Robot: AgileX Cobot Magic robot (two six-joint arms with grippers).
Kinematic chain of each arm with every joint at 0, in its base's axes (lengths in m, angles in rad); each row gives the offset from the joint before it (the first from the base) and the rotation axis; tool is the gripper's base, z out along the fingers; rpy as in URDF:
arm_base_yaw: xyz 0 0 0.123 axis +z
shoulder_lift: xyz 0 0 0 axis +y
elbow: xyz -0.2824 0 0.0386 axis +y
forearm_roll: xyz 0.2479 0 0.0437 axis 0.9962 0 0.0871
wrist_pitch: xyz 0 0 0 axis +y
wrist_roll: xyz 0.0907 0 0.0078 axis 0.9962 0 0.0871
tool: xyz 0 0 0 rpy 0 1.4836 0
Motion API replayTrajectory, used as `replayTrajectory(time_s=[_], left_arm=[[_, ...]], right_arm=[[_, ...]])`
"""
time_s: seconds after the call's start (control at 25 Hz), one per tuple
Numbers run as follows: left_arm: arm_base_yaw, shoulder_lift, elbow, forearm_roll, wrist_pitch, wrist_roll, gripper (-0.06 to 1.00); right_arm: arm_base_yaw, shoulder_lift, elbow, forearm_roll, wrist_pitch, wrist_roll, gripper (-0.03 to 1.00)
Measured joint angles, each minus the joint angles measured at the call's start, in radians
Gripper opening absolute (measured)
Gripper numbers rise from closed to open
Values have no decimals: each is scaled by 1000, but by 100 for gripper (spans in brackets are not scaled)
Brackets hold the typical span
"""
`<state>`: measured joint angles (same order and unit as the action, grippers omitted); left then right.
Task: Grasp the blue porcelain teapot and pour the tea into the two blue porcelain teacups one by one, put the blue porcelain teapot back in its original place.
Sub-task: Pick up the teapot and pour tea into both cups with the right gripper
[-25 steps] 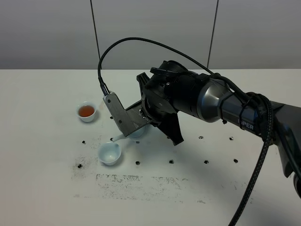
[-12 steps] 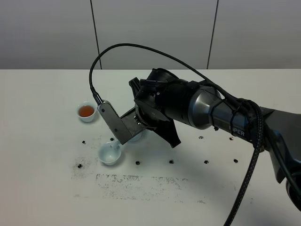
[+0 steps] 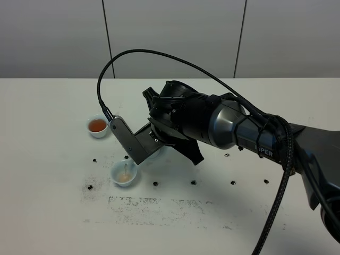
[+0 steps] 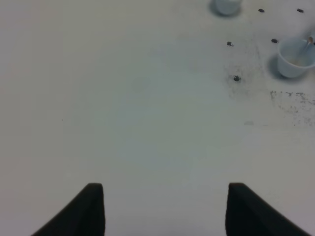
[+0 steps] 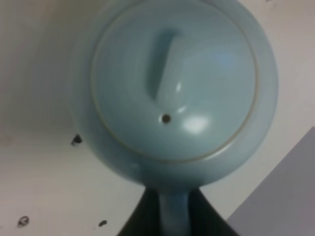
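Note:
The blue porcelain teapot (image 5: 172, 83) fills the right wrist view, lid toward the camera. My right gripper (image 5: 170, 209) is shut on its loop handle. From above, my right arm (image 3: 212, 122) reaches across to the left, and its camera bracket (image 3: 127, 141) hides most of the tilted teapot (image 3: 157, 153). A thin stream of tea (image 3: 125, 167) falls into the near teacup (image 3: 124, 174), which holds a little reddish-brown liquid. The far teacup (image 3: 98, 126) holds tea. My left gripper (image 4: 165, 211) hovers over bare table, its jaws apart with nothing between them; both teacups (image 4: 295, 58) (image 4: 225, 6) lie far from it.
Small dark screw holes (image 3: 194, 182) dot the white table (image 3: 53, 212), with a scuffed grey patch (image 3: 159, 204) toward the front. A black cable (image 3: 159, 53) arches over the right arm. Grey wall panels stand behind the table.
My right arm has shifted slightly left and tipped the teapot further. The near teacup was empty before; tea now streams into it.

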<state>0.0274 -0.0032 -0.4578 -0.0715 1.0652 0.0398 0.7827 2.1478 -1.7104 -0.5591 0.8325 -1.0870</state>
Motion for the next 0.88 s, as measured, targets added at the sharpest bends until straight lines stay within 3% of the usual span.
replayTrajectory(time_s=[0.88], left_arm=[[0, 0, 0, 0, 0, 0, 51]], right_arm=[[29, 0, 0, -108, 3, 8, 4]])
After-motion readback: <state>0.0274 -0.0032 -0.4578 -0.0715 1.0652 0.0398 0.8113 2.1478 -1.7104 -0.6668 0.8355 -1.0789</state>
